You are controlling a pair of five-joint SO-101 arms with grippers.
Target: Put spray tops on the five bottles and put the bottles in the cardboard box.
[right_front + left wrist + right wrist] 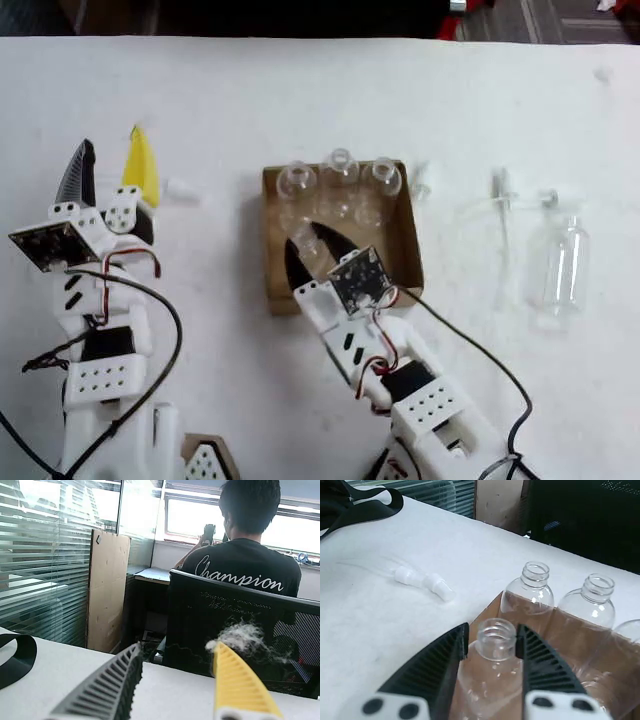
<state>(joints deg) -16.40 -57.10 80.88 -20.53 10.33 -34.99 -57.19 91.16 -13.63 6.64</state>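
A cardboard box (410, 250) sits mid-table. Three clear bottles without tops stand along its far side (297, 181) (340, 164) (385, 176). My right gripper (304, 236) is over the box's near left part, its black fingers shut on the neck of a fourth open bottle (496, 639). Behind it the standing bottles (535, 587) (592, 600) rise past the box wall (487, 611). A fifth bottle (562, 265) lies on the table to the right. My left gripper (110, 150) is at the far left, open and holding nothing, with its grey finger (107, 690) and yellow finger (242, 685) apart.
One white spray top (180, 190) (422, 580) lies between the left gripper and the box. Other spray tops with thin tubes lie right of the box (420, 180) (500, 200) (548, 198). A black strap (365, 507) rests at the table's edge.
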